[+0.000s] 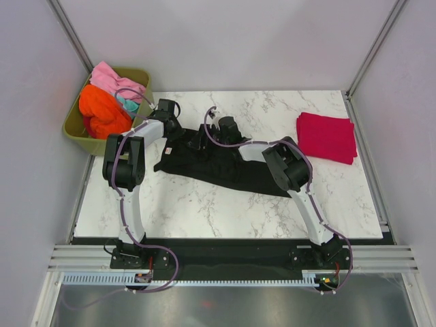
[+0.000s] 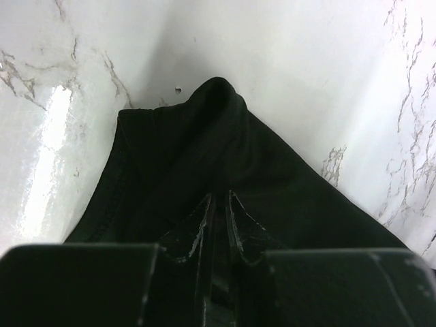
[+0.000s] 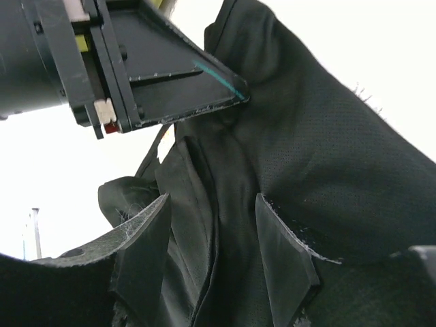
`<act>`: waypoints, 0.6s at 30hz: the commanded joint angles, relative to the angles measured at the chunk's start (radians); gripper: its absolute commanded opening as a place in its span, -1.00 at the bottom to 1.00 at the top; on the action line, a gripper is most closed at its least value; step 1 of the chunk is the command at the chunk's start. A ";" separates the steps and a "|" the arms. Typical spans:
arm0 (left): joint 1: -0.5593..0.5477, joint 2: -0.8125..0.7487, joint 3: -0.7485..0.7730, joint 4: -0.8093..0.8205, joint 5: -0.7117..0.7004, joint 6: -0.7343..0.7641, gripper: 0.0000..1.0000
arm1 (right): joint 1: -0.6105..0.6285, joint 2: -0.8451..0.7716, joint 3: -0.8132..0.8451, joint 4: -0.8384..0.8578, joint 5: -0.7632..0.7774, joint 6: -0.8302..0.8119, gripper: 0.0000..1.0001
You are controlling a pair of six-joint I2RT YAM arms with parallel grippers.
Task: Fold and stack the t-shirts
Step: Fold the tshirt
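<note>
Matt fine-mesh cloth showing on black t-shirt (image 3: 327, 157); table (image 2: 306, 61) beneath it gleaming glossy, marble-patterned; tub (image 1: 82, 142) looking smooth plastic.

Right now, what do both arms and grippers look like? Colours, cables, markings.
The arms match: the left arm and right arm each have white links, bulky black joint housings and a black base. A mauve cable loops along each arm. The left gripper and right gripper have flat black fingers with edges scuffed pale. No logo or lettering is readable.
</note>
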 commanded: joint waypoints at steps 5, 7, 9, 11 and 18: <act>0.005 0.015 0.008 -0.027 -0.005 -0.011 -0.64 | 0.006 -0.101 -0.059 0.052 0.009 -0.062 0.22; 0.005 0.015 0.008 -0.029 -0.008 -0.012 -0.64 | 0.009 -0.124 -0.079 0.078 -0.005 -0.068 0.22; 0.005 0.015 0.010 -0.027 -0.011 -0.009 -0.64 | 0.011 -0.125 -0.081 0.085 -0.016 -0.073 0.22; 0.005 0.014 0.008 -0.027 -0.016 -0.009 -0.64 | 0.011 -0.118 -0.067 0.085 -0.033 -0.068 0.24; 0.007 0.014 0.010 -0.029 -0.014 -0.008 -0.64 | 0.023 -0.070 -0.004 0.058 -0.063 -0.073 0.24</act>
